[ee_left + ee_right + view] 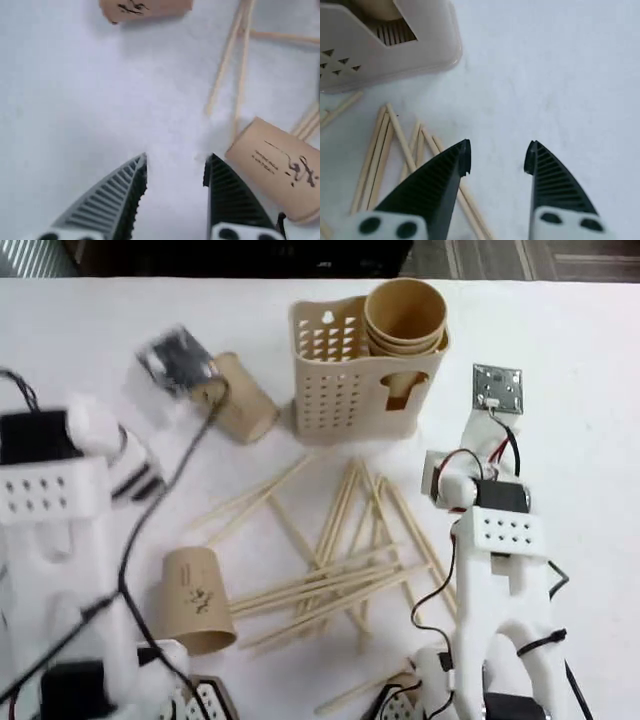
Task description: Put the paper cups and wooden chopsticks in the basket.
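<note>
A beige perforated basket (345, 375) stands at the back middle of the table with stacked paper cups (405, 312) in its right part. One paper cup (243, 402) lies on its side left of the basket, another cup (197, 600) lies near the front left. Wooden chopsticks (340, 555) are scattered between them. My left gripper (175, 165) is open above bare table, with the lying cup (280, 172) just beside one finger and not between them. My right gripper (497, 152) is open over the table, beside the chopsticks (385, 145) and near the basket's corner (395, 45).
The left arm (50, 490) and its black cable (150, 510) cross the left side of the white table. The right arm (497, 530) stands right of the chopstick pile. One chopstick (365, 690) lies at the front edge between the arm bases.
</note>
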Controlling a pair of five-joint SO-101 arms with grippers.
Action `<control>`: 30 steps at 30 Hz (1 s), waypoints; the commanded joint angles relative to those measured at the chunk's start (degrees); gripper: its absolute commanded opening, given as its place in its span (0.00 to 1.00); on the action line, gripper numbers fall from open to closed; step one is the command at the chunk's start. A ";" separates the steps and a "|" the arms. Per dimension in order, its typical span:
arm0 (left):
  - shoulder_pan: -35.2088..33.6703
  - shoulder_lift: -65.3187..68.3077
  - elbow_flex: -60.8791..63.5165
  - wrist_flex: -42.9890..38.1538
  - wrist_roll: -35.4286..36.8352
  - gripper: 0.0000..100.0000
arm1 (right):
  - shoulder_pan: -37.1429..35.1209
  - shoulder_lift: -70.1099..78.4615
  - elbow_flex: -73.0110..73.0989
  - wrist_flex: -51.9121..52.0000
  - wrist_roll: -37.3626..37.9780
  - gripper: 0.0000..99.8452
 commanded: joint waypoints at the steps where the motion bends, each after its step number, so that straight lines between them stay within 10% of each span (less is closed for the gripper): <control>1: 3.74 -9.89 11.43 0.00 -5.10 0.21 | -0.75 -2.15 -0.26 -0.92 0.62 0.18; 30: 30.29 -17.19 44.48 -0.18 -6.68 0.24 | -0.66 -1.98 0.00 -2.24 0.62 0.18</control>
